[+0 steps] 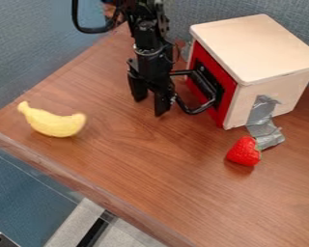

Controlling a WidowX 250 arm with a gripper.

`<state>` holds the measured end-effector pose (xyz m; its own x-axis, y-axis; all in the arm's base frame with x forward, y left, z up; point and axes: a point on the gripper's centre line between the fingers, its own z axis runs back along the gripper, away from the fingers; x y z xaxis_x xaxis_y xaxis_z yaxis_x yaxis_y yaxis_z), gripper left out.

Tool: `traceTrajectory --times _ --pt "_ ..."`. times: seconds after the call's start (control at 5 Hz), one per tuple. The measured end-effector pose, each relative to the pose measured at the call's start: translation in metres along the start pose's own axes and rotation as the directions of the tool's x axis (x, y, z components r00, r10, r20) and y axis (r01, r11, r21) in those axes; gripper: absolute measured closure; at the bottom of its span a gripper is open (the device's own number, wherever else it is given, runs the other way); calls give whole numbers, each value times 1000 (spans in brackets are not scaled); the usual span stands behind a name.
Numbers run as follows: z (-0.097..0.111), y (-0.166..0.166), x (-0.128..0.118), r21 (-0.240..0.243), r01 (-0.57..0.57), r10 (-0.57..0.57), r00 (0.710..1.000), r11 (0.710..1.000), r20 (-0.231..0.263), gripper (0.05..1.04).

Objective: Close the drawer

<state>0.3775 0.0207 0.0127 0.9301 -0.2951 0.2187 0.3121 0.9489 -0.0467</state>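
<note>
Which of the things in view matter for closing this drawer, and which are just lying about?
For the job:
red drawer front
black handle on it
wooden box that houses the drawer
gripper, jaws apart, near the handle

Just lying about:
yellow banana
red strawberry near the silver tape

This looks like a robotics lab, given the robot arm, fabric-covered partition and wooden drawer box (stuck down with silver tape).

Drawer: red front, projecting black loop handle. Seated upright in the pale wooden cabinet on the worktop; front roughly level with cabinet edges. Full closure cannot be confirmed.
</note>
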Motion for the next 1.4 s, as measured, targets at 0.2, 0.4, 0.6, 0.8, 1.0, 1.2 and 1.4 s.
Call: traceTrajectory --times 0.2,0.4,0.6,0.8,1.0,1.2,1.4 --pt "-1 -1 2 -11 -4 4 1000 1000 7 84" --pt "-1 -3 4 -25 -21 22 1000 999 17 84" --pt "1 -7 0 -32 -41 41 999 999 11 85" --pt "25 -2 -2 18 -129 129 992 992 15 85" --pt "49 6 -10 95 -245 248 969 965 -17 85" --pt "68 11 -17 111 -316 322 946 942 -37 84" --pt "81 16 -23 159 -338 349 936 928 -48 84"
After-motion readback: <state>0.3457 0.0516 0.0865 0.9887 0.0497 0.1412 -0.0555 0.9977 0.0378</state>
